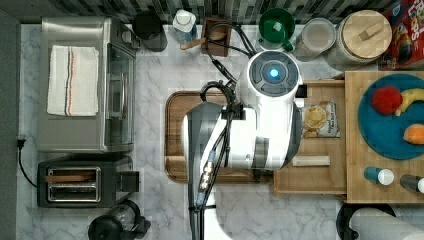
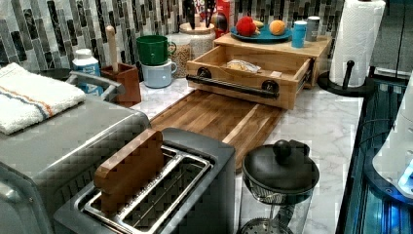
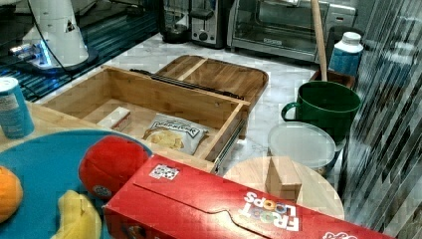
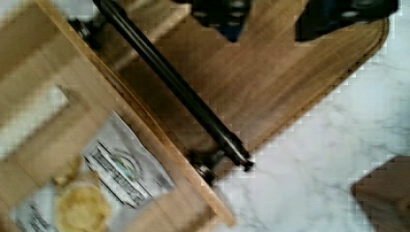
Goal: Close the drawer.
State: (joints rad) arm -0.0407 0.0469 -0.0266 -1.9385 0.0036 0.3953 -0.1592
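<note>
One drawer [image 1: 309, 170] stood pulled out beside the tray [image 1: 175, 135], top view. Left view: handle [image 2: 234, 86] free. Wrist view: gripper [image 4: 285, 19] hovered above the handle, fingers apart, empty. Approach step; next, push the front inward.

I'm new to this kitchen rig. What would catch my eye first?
The pulled-out drawer at the counter's middle, with a black bar handle on its front and a snack bag inside. A dark tray lies just before it. In the top view, the white robot arm hangs over both.
</note>
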